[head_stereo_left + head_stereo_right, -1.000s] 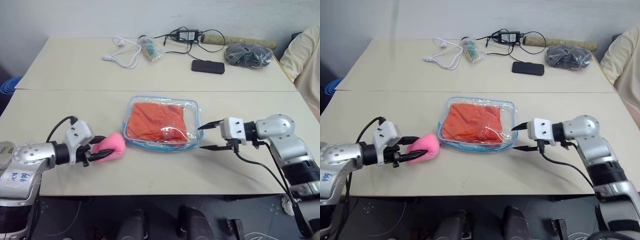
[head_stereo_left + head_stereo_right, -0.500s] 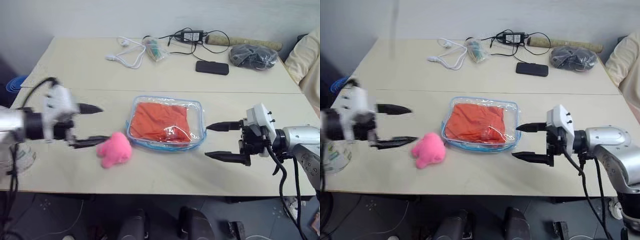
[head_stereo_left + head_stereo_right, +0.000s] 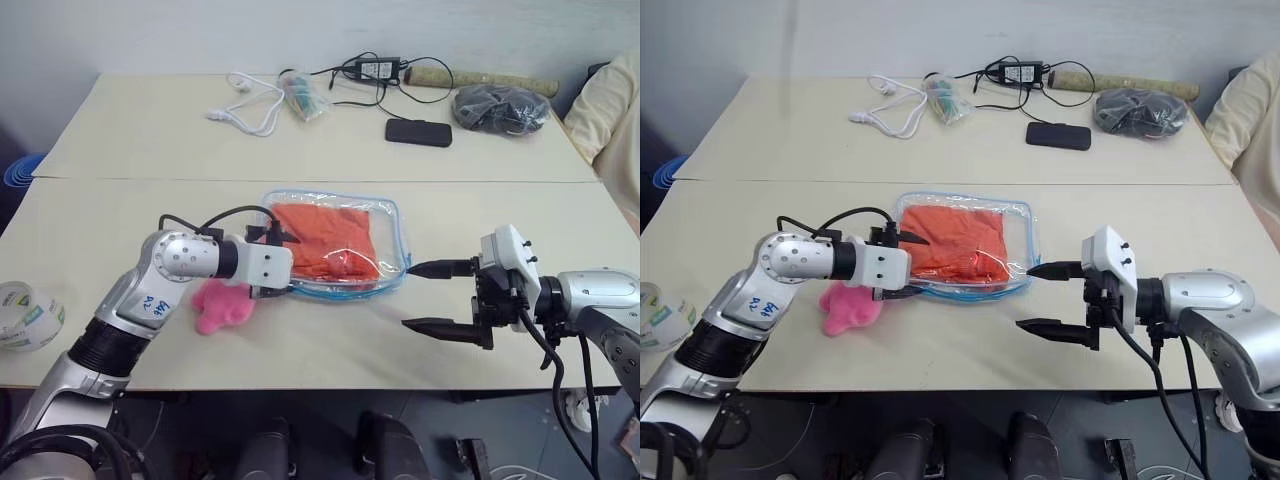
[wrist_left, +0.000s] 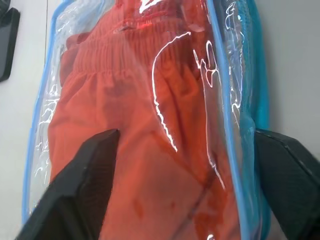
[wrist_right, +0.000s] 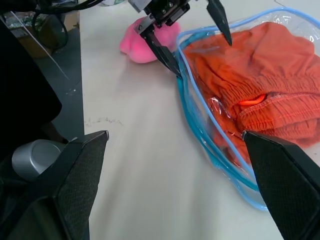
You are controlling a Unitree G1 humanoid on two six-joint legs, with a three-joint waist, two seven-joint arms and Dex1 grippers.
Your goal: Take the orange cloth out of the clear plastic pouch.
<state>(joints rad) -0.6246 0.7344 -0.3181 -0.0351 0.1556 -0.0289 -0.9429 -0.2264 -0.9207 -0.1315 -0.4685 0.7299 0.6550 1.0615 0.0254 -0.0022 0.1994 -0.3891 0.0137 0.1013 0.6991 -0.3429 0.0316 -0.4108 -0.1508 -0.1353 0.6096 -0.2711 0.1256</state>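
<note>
Head views: the pouch [image 3: 335, 245] lies flat on the near tabletop [image 3: 130, 215], the cloth [image 3: 325, 240] folded inside it. The left claw [image 3: 902, 264] stands at the pouch's left end, its fingers spread, one over the top of the pouch and one at its near edge; no grip on the plastic can be made out. A pink plush [image 3: 222, 306] lies just beside the pouch, under the left arm. The right claw [image 3: 437, 298] hangs released near the pouch's right end, apart from it, its fingers wide and pointing toward the pouch. A tape roll [image 3: 22, 316] sits at the left edge of the tabletop. On the far tabletop lie a white cable [image 3: 245, 105], a small bag [image 3: 300, 95], a charger [image 3: 372, 68], a phone [image 3: 418, 132] and a dark bundle [image 3: 498, 107].

Left wrist view: the pouch [image 4: 230, 100] with its blue edging runs between the two spread fingers [image 4: 80, 185]; the cloth [image 4: 130, 125] shows through the plastic.

Right wrist view: the right fingers [image 5: 285, 185] stand far apart. Beyond them the left claw [image 5: 192, 35] straddles the far corner of the pouch [image 5: 200, 125], one tip over the cloth [image 5: 260, 75], the other at the blue rim. The plush [image 5: 145, 45] lies behind it.
</note>
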